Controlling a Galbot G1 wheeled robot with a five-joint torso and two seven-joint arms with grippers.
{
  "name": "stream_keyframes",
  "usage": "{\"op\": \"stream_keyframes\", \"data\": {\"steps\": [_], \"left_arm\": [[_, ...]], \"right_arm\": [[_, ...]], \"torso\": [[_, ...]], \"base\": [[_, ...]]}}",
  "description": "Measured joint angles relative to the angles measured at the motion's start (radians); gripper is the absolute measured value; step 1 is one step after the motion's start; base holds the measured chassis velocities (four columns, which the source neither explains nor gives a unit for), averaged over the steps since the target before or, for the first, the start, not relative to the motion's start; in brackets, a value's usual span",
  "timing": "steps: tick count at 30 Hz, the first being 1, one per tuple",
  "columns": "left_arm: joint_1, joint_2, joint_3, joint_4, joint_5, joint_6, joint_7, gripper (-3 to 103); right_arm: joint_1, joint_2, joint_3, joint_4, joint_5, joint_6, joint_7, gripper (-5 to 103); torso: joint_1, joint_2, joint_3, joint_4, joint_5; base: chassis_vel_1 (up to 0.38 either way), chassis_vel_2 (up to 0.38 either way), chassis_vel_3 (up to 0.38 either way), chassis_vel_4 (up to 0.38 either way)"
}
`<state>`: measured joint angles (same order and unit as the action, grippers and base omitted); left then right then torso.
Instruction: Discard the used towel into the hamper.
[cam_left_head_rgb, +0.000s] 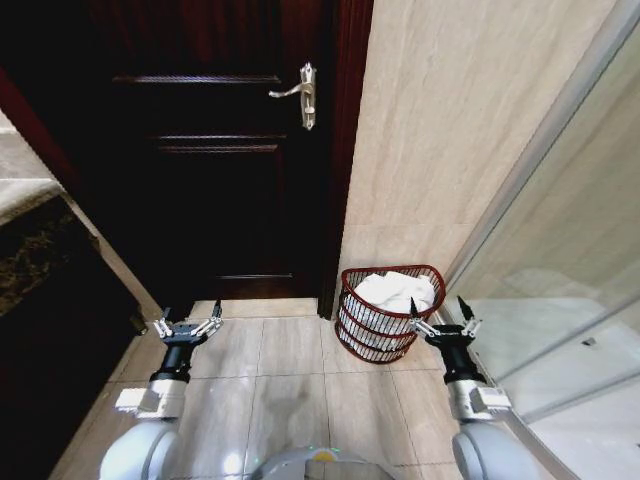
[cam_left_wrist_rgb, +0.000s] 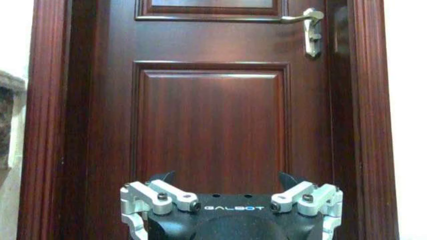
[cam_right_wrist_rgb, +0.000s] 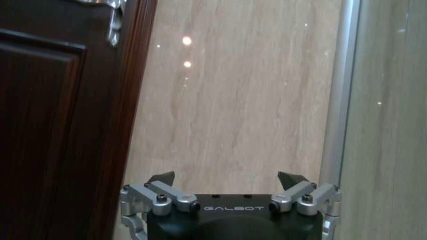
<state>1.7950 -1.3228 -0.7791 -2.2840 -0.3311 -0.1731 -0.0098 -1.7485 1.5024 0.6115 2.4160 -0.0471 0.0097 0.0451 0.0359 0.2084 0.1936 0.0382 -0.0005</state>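
The left gripper (cam_left_head_rgb: 188, 322) hovered low before the dark wooden door (cam_left_head_rgb: 215, 150), fingers spread apart and holding nothing. The hamper (cam_left_head_rgb: 352, 335) stood on the tiled floor (cam_left_head_rgb: 290, 385) against the beige wall (cam_left_head_rgb: 450, 130), a white towel (cam_left_head_rgb: 398, 290) inside. Just beside it, the right gripper (cam_left_head_rgb: 440, 312) was likewise spread and empty.

Dark wood door (cam_left_head_rgb: 215, 150) w/ silver handle (cam_left_head_rgb: 300, 93), beige tile wall (cam_left_head_rgb: 450, 130), glass partition (cam_left_head_rgb: 570, 260).
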Motion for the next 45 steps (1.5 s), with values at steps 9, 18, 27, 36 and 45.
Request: {"op": "stream_keyframes", "data": {"steps": [9,18,27,36,45], "left_arm": [[-0.001,-0.013,0.004,-0.038,0.006,0.026,-0.006,100],[-0.015,-0.013,0.003,-0.025,0.007,0.042,-0.012,100],[-0.017,-0.03,0.005,-0.008,0.035,0.026,-0.017,100],[-0.037,-0.045,0.008,-0.007,0.056,0.029,-0.015,100],[-0.039,-0.05,0.006,0.007,0.074,0.017,-0.01,100]], "right_arm": [[-0.003,-0.044,-0.019,0.075,0.048,-0.093,0.056,100],[-0.015,-0.068,-0.003,0.089,0.094,-0.117,0.08,100],[-0.011,-0.102,-0.013,0.088,0.126,-0.189,0.126,100],[0.003,-0.128,-0.016,0.087,0.157,-0.224,0.158,100],[0.008,-0.137,-0.029,0.085,0.159,-0.233,0.163,100]], "torso": [[0.006,0.021,0.016,0.0002,0.0003],[0.015,0.051,0.036,0.0001,0.0003],[0.028,0.088,0.061,0.0002,0.0004],[0.039,0.126,0.087,0.0002,0.0005],[0.053,0.165,0.111,0.0002,0.0005]], "base": [[0.0,0.0,0.0,0.0],[0.0,0.0,0.0,0.0],[0.0,0.0,0.0,0.0],[0.0,0.0,0.0,0.0],[0.0,0.0,0.0,0.0]]}}
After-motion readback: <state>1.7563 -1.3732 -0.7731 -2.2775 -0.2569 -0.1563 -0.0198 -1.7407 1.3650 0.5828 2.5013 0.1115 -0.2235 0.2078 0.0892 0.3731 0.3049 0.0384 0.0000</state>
